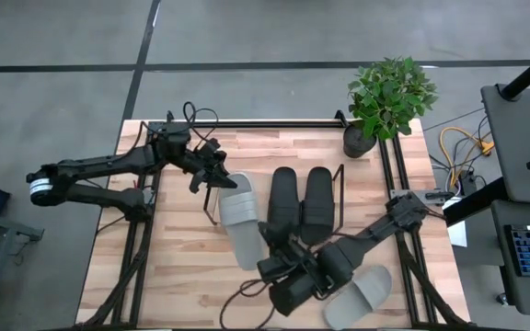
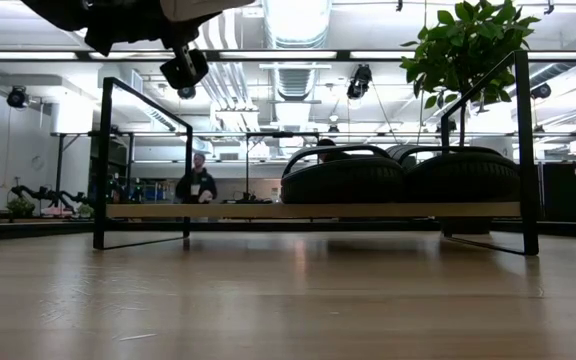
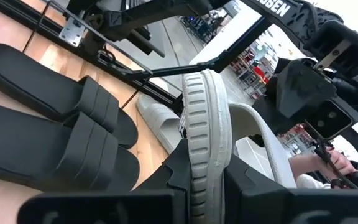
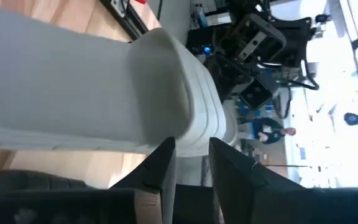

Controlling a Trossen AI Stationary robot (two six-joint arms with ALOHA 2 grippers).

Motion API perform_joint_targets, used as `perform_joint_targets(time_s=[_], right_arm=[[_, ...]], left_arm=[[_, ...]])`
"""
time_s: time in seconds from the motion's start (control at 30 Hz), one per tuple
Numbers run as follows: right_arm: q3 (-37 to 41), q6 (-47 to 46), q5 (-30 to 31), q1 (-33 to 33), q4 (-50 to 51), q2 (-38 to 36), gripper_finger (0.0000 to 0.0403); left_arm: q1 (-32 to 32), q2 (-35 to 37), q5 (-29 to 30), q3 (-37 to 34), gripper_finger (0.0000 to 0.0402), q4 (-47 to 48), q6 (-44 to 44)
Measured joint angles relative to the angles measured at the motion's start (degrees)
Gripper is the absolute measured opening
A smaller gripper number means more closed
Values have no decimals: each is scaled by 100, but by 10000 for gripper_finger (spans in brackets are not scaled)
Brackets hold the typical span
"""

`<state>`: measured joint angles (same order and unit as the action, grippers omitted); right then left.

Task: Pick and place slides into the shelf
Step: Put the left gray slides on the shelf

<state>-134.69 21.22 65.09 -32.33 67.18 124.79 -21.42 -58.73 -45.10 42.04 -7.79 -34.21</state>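
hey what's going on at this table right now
Two robot arms are putting slides onto a low shelf. The black pair already sits on its board. The left gripper is shut on one end of a grey slide, and the right gripper is at that slide's other end; whether it grips cannot be told. The second grey slide lies on the table, under the right arm.

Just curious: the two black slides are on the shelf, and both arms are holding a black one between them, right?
Not quite. The slide held by the left gripper is grey, as the high view shows. The two black slides are on the shelf.
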Motion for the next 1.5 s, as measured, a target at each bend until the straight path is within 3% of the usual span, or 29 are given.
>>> perform_joint_targets(time_s=[0.3, 0.43, 0.77, 0.97, 1.17, 1.5], right_arm=[[2, 187, -238, 265, -357, 0, 100], [8, 168, -696, 354, -468, 0, 99], [35, 237, -690, 578, -552, 0, 97], [35, 251, -743, 691, -632, 0, 73], [39, 427, -854, 697, -637, 1, 17], [44, 255, -805, 706, -628, 0, 10]], left_arm=[[-1, -21, 11, 4, 16, 32, 7], [-1, -21, 6, 11, 16, 26, 8], [-1, -16, 27, 11, 16, 29, 10], [-8, -16, -26, 11, 16, 35, 12], [-8, -16, -54, 9, 16, 40, 55], [-29, 16, -80, 15, 58, -90, 51]])
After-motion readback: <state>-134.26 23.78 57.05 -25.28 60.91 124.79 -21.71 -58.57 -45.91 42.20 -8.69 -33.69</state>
